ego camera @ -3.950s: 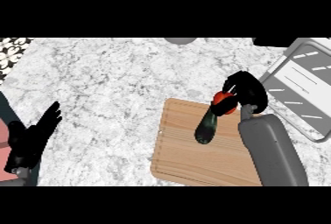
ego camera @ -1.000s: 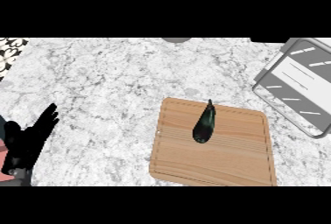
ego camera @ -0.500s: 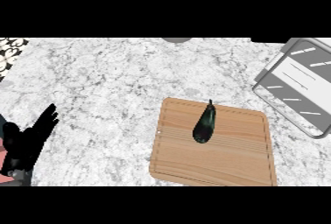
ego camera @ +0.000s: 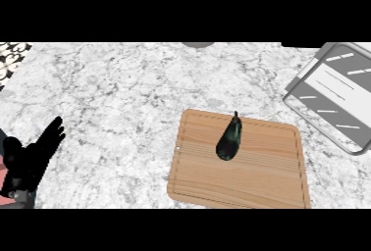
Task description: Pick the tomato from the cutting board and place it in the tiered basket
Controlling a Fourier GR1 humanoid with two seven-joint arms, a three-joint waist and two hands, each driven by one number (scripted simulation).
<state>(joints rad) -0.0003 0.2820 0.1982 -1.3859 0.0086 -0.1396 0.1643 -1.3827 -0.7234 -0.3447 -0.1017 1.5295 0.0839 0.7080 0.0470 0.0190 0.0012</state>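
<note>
Left hand (ego camera: pixel 33 159) rests at 8 o'clock, fingers straight and spread; eggplant (ego camera: pixel 229 138) on board (ego camera: pixel 246 181); basket (ego camera: pixel 333 98) at 2 o'clock

Counter (ego camera: pixel 130 88) under me looks like polished grey-white marble w/ dark veins. Cutting board (ego camera: pixel 253 176) is pale wood, matt, grain lines showing. Eggplant (ego camera: pixel 229 139) on it has dark glossy skin. Basket (ego camera: pixel 330 95) looks like grey metal, smooth w/ bright reflections.
</note>
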